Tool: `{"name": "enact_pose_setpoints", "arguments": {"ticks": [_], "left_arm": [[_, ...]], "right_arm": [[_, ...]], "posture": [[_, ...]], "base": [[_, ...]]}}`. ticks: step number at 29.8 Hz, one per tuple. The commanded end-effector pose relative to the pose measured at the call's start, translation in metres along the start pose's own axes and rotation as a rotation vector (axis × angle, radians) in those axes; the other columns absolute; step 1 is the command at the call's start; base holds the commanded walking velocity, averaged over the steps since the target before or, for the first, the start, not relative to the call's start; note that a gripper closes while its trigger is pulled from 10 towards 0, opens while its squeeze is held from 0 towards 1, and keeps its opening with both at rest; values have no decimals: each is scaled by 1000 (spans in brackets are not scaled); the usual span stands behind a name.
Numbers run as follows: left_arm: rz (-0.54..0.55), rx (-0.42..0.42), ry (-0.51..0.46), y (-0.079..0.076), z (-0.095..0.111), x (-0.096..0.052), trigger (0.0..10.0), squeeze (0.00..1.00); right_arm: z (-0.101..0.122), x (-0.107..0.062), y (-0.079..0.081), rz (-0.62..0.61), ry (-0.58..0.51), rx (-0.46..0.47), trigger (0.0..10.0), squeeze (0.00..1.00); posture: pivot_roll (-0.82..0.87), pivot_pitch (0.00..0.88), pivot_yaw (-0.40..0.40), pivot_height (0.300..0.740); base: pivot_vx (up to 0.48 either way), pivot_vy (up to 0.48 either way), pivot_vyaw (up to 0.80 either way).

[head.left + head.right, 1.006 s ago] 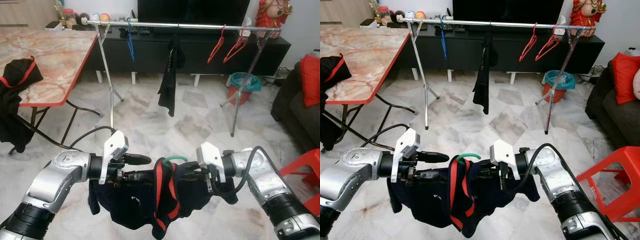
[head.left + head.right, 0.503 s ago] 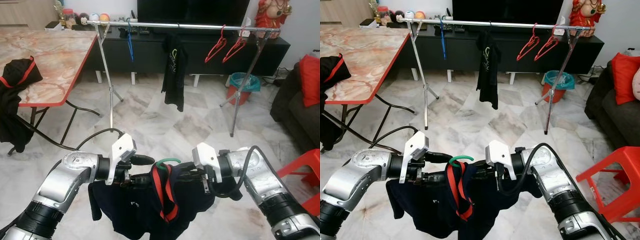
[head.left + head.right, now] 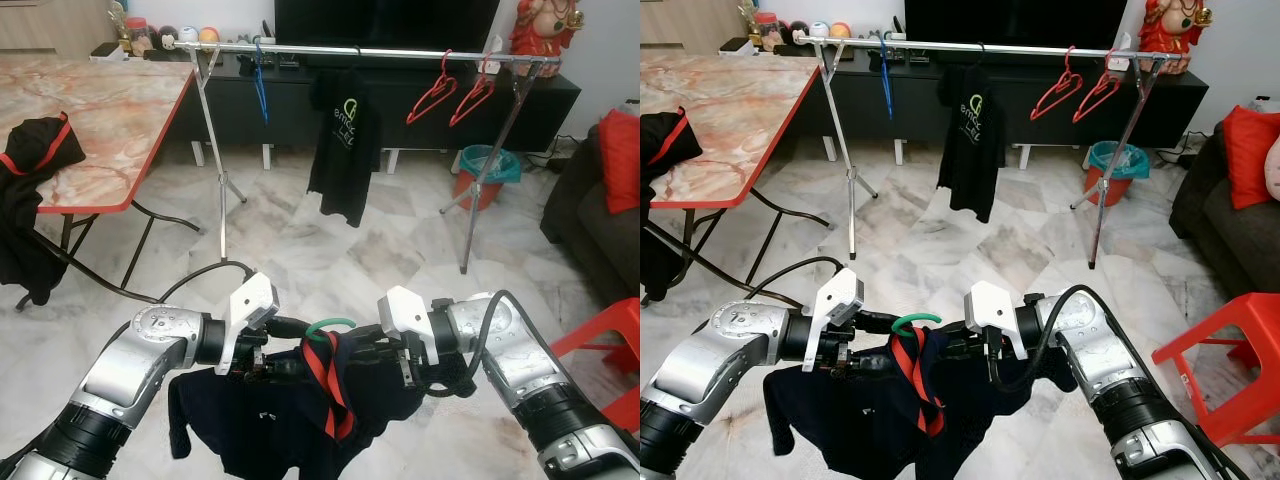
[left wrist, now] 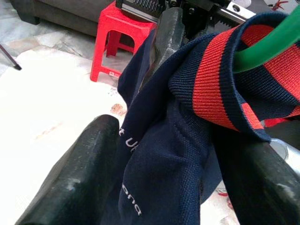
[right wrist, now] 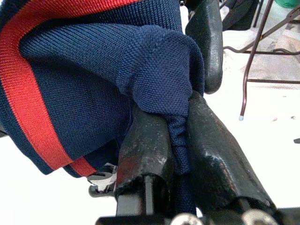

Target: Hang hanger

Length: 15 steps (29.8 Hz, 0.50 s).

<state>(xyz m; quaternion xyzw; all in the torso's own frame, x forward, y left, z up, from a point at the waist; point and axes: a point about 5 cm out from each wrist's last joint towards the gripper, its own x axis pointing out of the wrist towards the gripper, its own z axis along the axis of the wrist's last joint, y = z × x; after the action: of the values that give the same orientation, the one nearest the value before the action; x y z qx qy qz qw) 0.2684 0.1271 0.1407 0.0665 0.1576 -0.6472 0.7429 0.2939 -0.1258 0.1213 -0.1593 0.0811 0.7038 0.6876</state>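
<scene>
The right gripper's (image 5: 178, 136) black fingers are pressed together on a pinched fold of the navy-blue knit shirt with red collar stripes (image 3: 890, 400). The left gripper's (image 3: 285, 345) fingers stand apart with the same cloth bunched between them; whether they truly grip it I cannot tell. The two grippers face each other, nearly touching, with the shirt draped between and below them and the green plastic hanger hook (image 3: 328, 326) rising through the collar just between them. Most of the hanger is hidden inside the shirt.

The long silver clothes rail on tripod legs (image 3: 400, 51) runs crosswise well ahead of and above the fingers, carrying a blue hanger (image 3: 259, 85), a black printed T-shirt (image 3: 342, 150) and two red hangers (image 3: 452, 95). Both arms are about equally far from it.
</scene>
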Motion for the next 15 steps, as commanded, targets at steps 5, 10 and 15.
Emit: {"name": "enact_pose_setpoints", "arguments": {"ticks": [5,10,15], "left_arm": [[-24,9,38,-3,-1,5,0,0],[-24,10,41,-3,-1,6,0,0],[-39,9,38,-4,-1,6,0,0]], "right_arm": [[17,1,-7,-6,-34,-65,10000,0],[18,3,-8,-3,-31,-66,10000,0],[20,4,-9,-7,-39,-69,10000,0]], "posture": [[5,0,-61,740],[7,0,-62,740],[4,0,-58,740]], "base": [[0,0,0],[0,0,0],[0,0,0]]}}
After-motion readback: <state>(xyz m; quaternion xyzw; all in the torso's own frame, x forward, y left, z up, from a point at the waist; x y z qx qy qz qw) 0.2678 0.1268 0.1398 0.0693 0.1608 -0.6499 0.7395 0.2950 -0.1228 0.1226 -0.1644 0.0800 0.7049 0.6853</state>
